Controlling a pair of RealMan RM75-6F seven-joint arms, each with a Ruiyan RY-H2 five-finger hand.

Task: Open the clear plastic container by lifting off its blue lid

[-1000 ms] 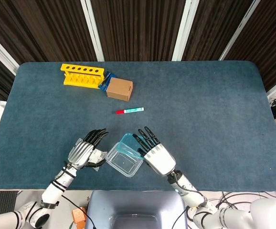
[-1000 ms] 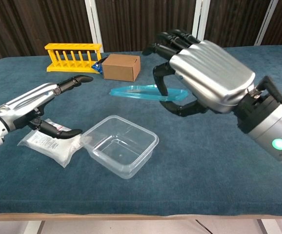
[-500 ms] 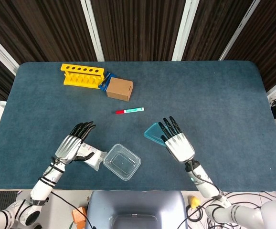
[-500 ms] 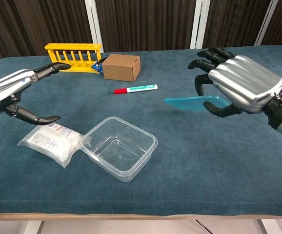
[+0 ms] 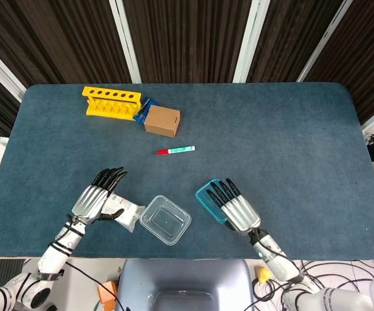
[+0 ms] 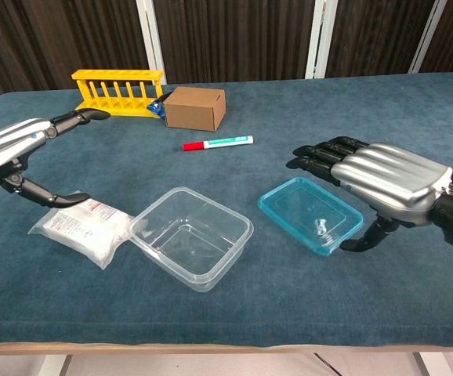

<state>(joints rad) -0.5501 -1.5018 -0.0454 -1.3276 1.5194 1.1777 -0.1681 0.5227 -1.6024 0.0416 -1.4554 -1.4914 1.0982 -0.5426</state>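
The clear plastic container (image 5: 165, 219) (image 6: 191, 235) stands uncovered near the table's front edge. To its right, its blue lid (image 5: 208, 196) (image 6: 309, 213) lies flat on the cloth. My right hand (image 5: 235, 206) (image 6: 383, 184) hovers over the lid's right side with its fingers stretched out, and its thumb curls beside the lid's right corner. My left hand (image 5: 95, 197) (image 6: 15, 145) is at the left of the container, fingers apart and holding nothing, just above a white packet (image 5: 123, 210) (image 6: 77, 223).
A yellow rack (image 5: 111, 102) (image 6: 117, 90) and a brown cardboard box (image 5: 161, 120) (image 6: 195, 108) stand at the back left. A red and green marker (image 5: 175, 150) (image 6: 217, 142) lies mid-table. The blue table (image 5: 290, 129) stretches right.
My right hand carried the lid to the right and lowered it flat onto the table. My left hand drew back left from the container.
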